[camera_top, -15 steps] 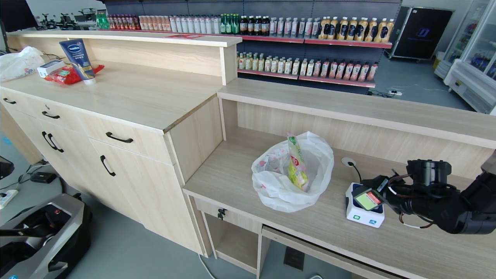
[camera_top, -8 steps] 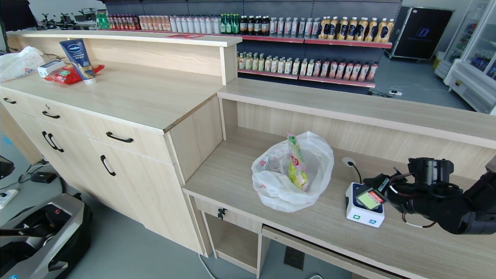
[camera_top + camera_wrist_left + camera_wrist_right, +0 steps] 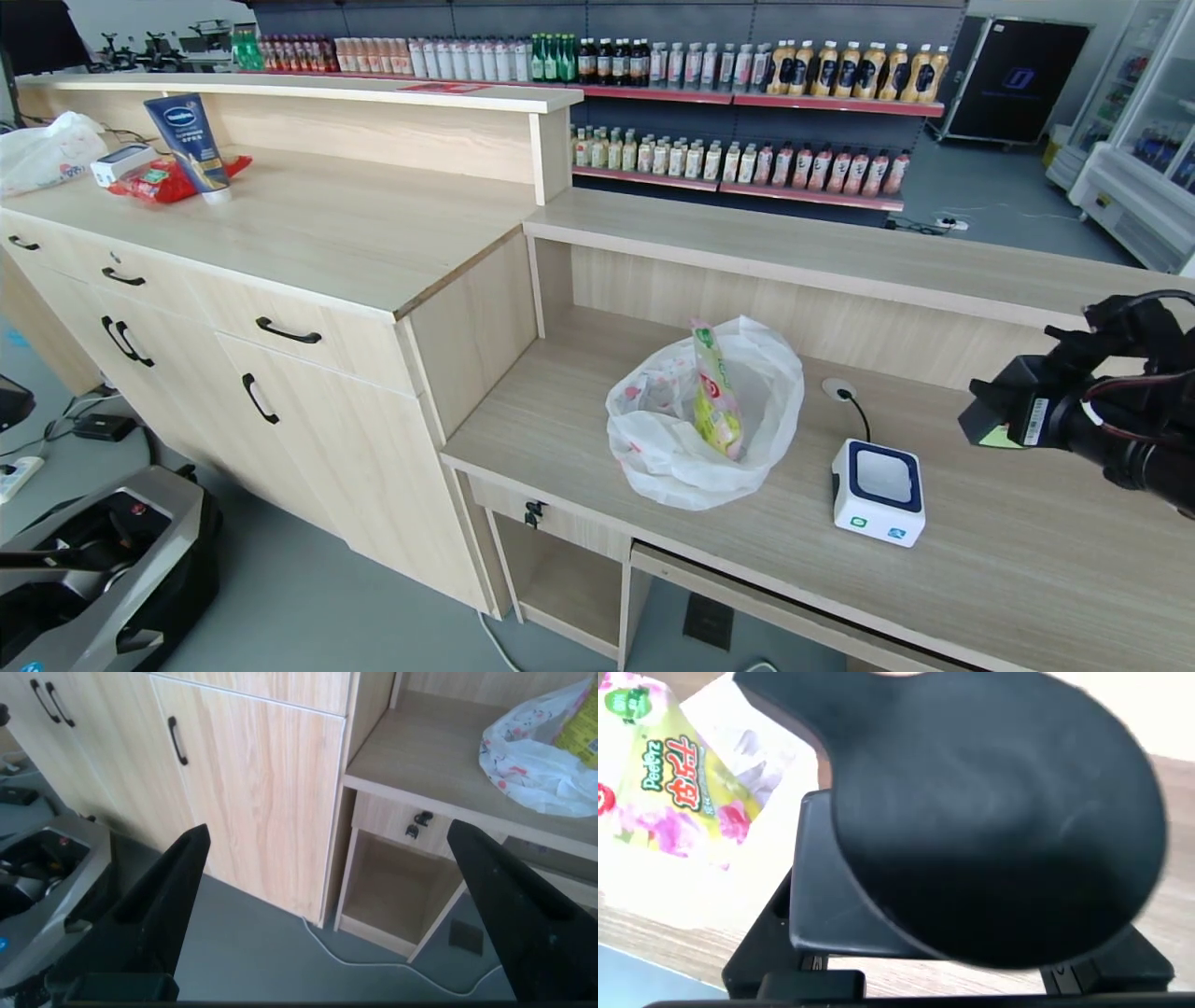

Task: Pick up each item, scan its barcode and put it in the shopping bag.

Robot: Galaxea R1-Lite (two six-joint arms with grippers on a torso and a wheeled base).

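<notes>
Bagging step, by my judgement: right gripper point(image 3: 1013, 415) clamped on a small barcoded pack point(image 3: 1033, 422), held above the counter, right of the scanner point(image 3: 878, 492).
Carry it left over the shopping bag point(image 3: 653, 448), clear the upright snack pouch point(image 3: 717, 397), lower, then release. Left gripper point(image 3: 327, 831) hangs spread apart.

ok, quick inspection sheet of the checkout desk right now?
Surface: light wood counter.
Job's things: scanner on the counter; shopping bag beside it, open, green packet standing inside; barcoded item in right tool.
Clutter: tube, red packet, white bag on the upper counter.
Tools: right tool shut on barcoded item, above the counter right of the scanner; left tool open, held high.
Cables: scanner cable runs to a grommet.
Surroundings: bottle shelves behind.
</notes>
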